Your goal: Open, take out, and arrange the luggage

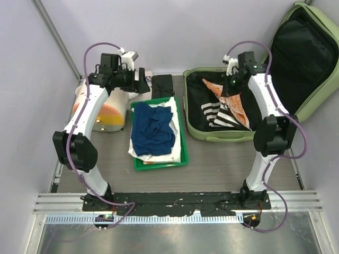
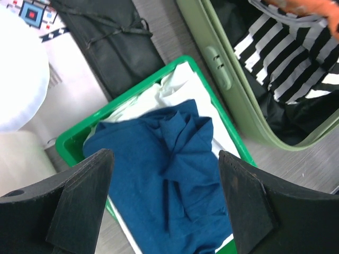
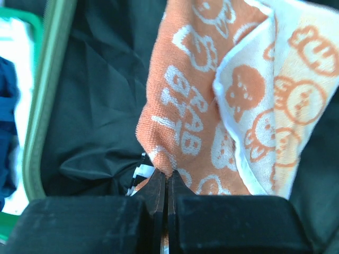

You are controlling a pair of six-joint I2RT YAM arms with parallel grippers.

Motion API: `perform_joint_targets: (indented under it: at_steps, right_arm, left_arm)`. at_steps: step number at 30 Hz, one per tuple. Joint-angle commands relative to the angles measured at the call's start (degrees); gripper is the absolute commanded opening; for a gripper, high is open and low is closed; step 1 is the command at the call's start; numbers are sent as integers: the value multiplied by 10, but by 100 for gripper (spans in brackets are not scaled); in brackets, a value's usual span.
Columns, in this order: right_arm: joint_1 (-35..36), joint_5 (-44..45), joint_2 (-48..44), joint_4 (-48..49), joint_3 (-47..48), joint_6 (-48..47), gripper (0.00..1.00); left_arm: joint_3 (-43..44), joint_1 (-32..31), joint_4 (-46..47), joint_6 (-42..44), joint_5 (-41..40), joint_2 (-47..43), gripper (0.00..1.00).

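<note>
The pale green suitcase (image 1: 228,136) lies open at the right, its black-lined lid (image 1: 304,53) propped up at its right side. My right gripper (image 1: 231,91) is shut on an orange-and-white patterned towel (image 3: 212,95) and holds it above the case. A black-and-white striped garment (image 1: 221,114) lies in the case below it. My left gripper (image 1: 142,84) is open and empty above the back of the bright green tray (image 1: 159,165); the tray holds a blue shirt (image 2: 169,174) on white cloth.
A black pouch (image 1: 162,85) lies behind the tray. A cream-and-orange round container (image 1: 108,114) stands at the left under my left arm. Walls close in on both sides.
</note>
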Motion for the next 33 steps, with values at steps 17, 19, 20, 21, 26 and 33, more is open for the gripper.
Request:
perform_joint_targets:
  at_steps: [17,19,20,21,26,33]
  right_arm:
    - [17,-155,-79,-25,-31,-24,1]
    - [27,-170,-55,-18,-30,-24,1]
    - [31,-178,-45,-25,-24,-24,1]
    - [35,-186,-28,-32,-19,-26,4]
    - [77,-191,-14,-52,-14,-43,55]
    - [115,-138,-29,-43,-31,-55,61]
  left_arm:
    - [60,-82,194,-238,38,99,87]
    - [58,-82,191,-232,37,101,87]
    - [55,-82,187,-230,34,102,87]
    - [52,-81,180,-225,34,101,88]
    - [19,-81,171,-214,18,85,87]
    - [4,-81,172,-209,14,81,87]
